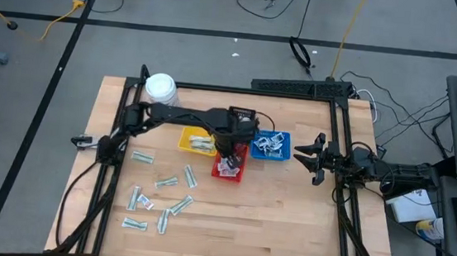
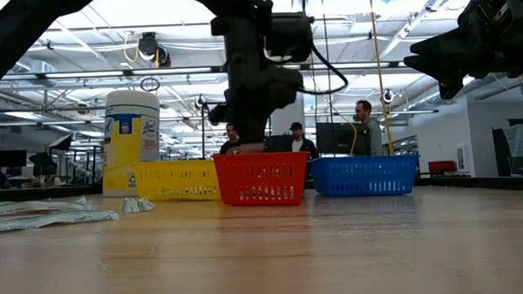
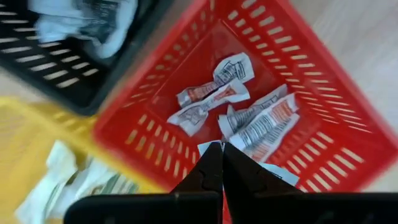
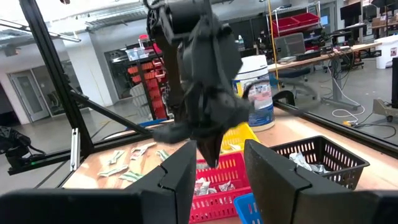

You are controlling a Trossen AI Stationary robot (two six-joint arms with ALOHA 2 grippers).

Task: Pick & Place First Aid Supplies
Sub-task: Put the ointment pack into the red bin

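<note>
My left gripper [image 3: 219, 148] points down over the red tray [image 3: 323, 81] and is shut on a white packet [image 3: 278, 174]. Several white slips with red marks [image 3: 214, 93] lie on that tray's floor. In the high view the left gripper [image 1: 228, 154] stands over the red tray [image 1: 230, 171], among the yellow [image 1: 187, 141], blue [image 1: 281, 147] and black [image 1: 244, 115] trays. Loose pale green packets [image 1: 162, 198] lie flat on the wood at the near left. My right gripper [image 4: 221, 171] waits open and level at the right edge [image 1: 315, 158]. My left gripper pinches the white packet between its two fingertips, coming from above and pointing down. Bits of the packet's edge [image 3: 208, 147] show on either side of the tips. The fingers hide the rest. It sits over the red tray's near part.
A white jar with a yellow label [image 1: 160, 87] stands at the far left by the frame. The yellow tray holds pale green packets [image 3: 81, 180], and the blue and black trays hold white ones [image 1: 267, 144]. Bare wood lies along the near edge [image 1: 269, 231]. People stand beyond the table [image 2: 362, 117].
</note>
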